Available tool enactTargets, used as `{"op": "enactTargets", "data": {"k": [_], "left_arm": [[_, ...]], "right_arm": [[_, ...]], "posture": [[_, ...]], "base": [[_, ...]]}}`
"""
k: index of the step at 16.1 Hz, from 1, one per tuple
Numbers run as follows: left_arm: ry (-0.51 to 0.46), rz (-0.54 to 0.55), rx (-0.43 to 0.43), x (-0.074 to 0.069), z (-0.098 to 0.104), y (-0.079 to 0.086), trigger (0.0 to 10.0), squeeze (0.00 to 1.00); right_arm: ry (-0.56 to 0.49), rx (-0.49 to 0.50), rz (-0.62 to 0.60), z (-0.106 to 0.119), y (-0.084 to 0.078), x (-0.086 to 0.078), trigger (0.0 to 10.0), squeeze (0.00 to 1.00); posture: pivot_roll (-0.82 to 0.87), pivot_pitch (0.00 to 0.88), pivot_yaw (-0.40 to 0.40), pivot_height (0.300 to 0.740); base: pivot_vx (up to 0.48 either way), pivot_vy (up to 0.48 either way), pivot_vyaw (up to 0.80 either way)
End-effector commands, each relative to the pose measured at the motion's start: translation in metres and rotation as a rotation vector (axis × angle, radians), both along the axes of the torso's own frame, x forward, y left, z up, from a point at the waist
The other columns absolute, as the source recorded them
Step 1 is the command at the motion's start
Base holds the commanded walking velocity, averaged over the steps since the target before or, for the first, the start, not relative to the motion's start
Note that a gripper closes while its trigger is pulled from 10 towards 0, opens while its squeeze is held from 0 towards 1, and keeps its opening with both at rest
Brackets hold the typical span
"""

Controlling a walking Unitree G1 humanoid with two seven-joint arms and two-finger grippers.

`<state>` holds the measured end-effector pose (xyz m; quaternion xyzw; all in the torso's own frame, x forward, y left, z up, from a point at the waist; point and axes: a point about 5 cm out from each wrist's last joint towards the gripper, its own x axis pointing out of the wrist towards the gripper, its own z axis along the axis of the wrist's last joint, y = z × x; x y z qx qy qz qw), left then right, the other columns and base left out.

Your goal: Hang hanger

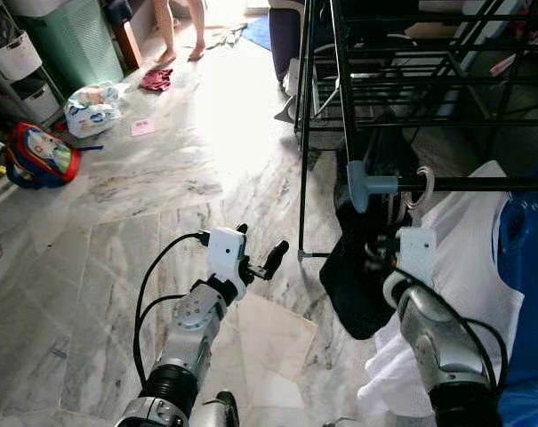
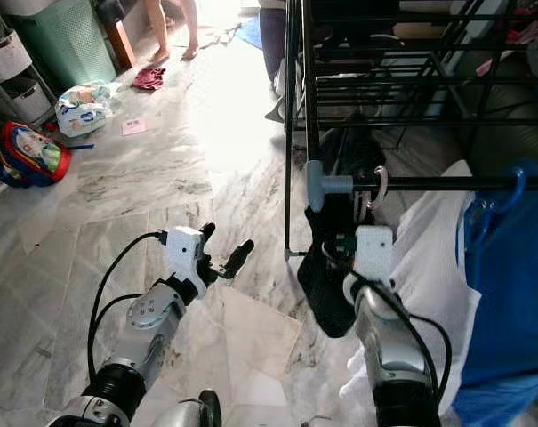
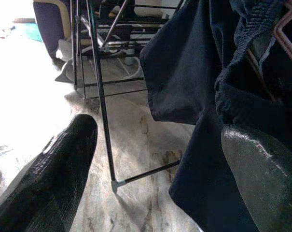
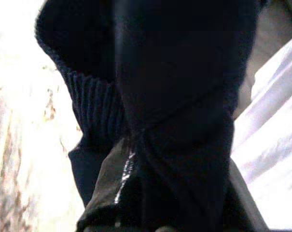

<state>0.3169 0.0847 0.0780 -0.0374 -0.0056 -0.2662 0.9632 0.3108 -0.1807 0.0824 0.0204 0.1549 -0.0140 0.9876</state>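
Note:
A pale pink hanger hook (image 1: 426,187) sits over the black rail (image 1: 482,184) of the drying rack, just inside the grey end cap (image 1: 362,185). A dark garment (image 1: 353,285) hangs below it. My right gripper (image 1: 382,242) is raised right against that garment under the rail; in the right wrist view the dark garment (image 4: 184,72) is pressed close to the camera. My left gripper (image 1: 262,240) is held out over the floor, left of the rack, open and empty. In the left wrist view the dark garment (image 3: 194,72) hangs ahead on a pink hanger (image 3: 285,38).
A white garment (image 1: 469,267) and a blue one (image 1: 526,258) hang on the same rail to the right. The rack's black leg (image 1: 304,178) stands between my arms. On the marble floor, far left, lie a backpack (image 1: 39,153), a bag (image 1: 95,107) and a red cloth (image 1: 156,80). A person's legs (image 1: 166,36) stand at the back.

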Motion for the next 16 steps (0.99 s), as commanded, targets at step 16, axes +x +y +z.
{"op": "enactTargets", "data": {"k": [16], "left_arm": [[0.013,0.032,0.026,-0.001,-0.001,0.009,10.0,0.00]], "right_arm": [[-0.278,-0.187,-0.082,0.033,-0.001,-0.045,10.0,1.00]], "posture": [[-0.10,0.207,0.073,0.740]], "base": [[0.000,0.000,0.00]]}}
